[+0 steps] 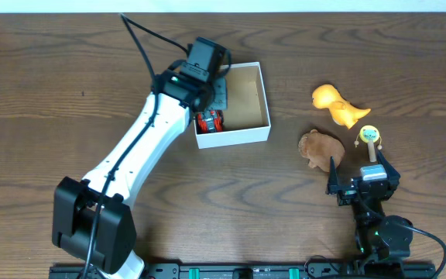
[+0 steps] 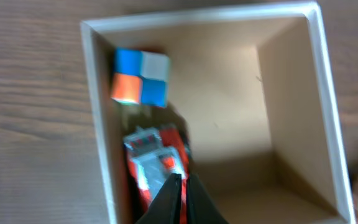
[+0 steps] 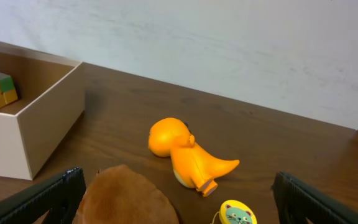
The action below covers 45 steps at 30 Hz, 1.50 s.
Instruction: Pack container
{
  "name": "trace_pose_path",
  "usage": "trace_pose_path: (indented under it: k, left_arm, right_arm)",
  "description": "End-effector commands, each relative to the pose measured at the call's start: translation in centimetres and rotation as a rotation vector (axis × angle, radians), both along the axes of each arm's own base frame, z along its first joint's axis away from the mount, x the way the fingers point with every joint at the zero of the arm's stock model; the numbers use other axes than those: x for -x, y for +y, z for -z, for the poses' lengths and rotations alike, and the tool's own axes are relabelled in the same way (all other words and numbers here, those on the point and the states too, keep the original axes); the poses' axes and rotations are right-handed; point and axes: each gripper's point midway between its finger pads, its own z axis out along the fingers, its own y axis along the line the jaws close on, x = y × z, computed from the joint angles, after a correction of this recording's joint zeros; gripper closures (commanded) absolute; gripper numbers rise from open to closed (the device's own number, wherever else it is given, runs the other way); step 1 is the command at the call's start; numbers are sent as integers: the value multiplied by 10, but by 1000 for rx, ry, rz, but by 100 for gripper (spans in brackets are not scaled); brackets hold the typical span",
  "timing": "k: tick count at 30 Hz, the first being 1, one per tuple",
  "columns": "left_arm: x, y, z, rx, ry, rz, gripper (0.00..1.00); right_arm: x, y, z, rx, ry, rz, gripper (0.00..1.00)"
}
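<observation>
The container [image 1: 235,136] is a white box with a tan inside, near the table's middle. It also shows in the left wrist view [image 2: 327,118] and the right wrist view [image 3: 23,140]. A red toy car [image 2: 156,163] and a coloured cube [image 2: 140,77] lie inside it. My left gripper [image 2: 182,190] is shut and empty, just above the car. My right gripper [image 3: 179,208] is open wide near the front right, with a brown plush toy [image 3: 126,198] on the table to its left.
An orange dinosaur [image 1: 337,105] lies on its side right of the container, also in the right wrist view [image 3: 188,152]. A small yellow cat-faced toy [image 1: 369,137] sits next to the brown plush [image 1: 320,147]. A pale wall stands behind the table.
</observation>
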Motion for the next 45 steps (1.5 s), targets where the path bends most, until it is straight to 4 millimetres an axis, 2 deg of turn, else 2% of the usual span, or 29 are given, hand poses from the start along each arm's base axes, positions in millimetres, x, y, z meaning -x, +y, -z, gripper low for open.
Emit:
trace_pose_path:
  k: [1, 5, 13, 26, 36, 45]
  left_arm:
    - [8, -16, 10, 12, 33, 35, 94]
    - [9, -26, 21, 4, 47, 56, 94]
    - [12, -29, 45, -17, 101, 52, 94]
    - [29, -55, 50, -30, 112, 104, 94]
    - [31, -51, 54, -72, 107, 95, 94]
    - [49, -39, 74, -108, 177, 80, 94]
  right_arm:
    - [0, -4, 1, -18, 2, 17, 1]
    - [0, -4, 1, -18, 1, 17, 1]
    - [0, -4, 1, -17, 2, 17, 1]
    - [0, -4, 1, -18, 2, 17, 1]
    - [0, -4, 1, -18, 2, 17, 1]
    - [0, -4, 1, -17, 2, 17, 1]
